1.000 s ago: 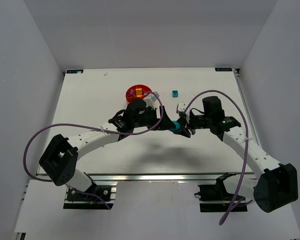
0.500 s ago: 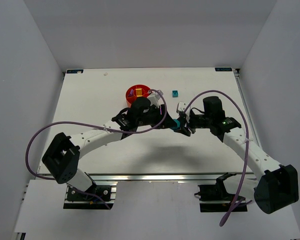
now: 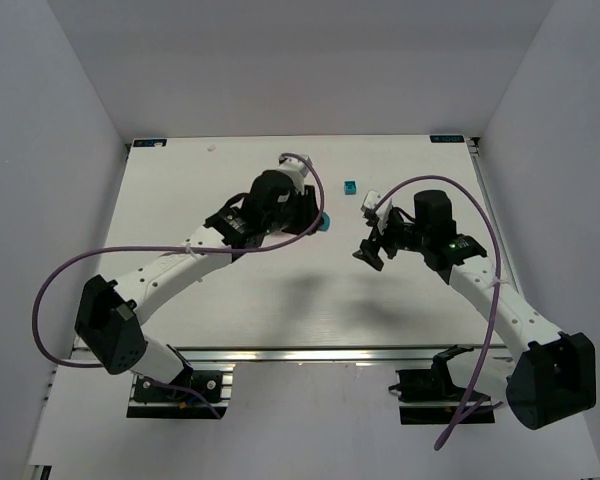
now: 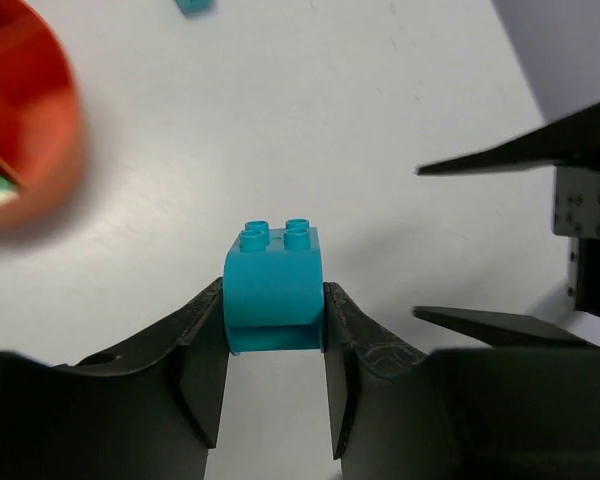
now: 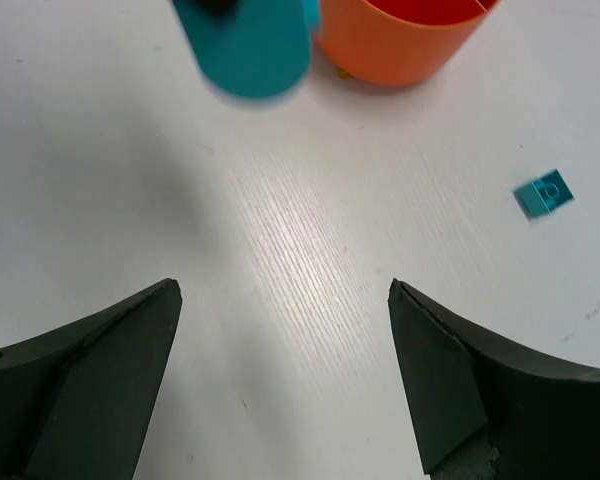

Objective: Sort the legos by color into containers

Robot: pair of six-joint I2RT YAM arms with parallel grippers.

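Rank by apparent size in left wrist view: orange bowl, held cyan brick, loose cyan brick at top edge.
1. orange bowl, though cropped.
2. held cyan brick, enlarged by nearness to the camera.
3. loose cyan brick, distant and cropped.

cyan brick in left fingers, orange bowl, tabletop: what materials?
Cyan brick: moulded plastic, smooth satin, crisp studs on top.
Orange bowl: likely plastic, uniform colour, thin smooth wall.
Tabletop: white, faint wood-like grain, probably laminate or painted board.
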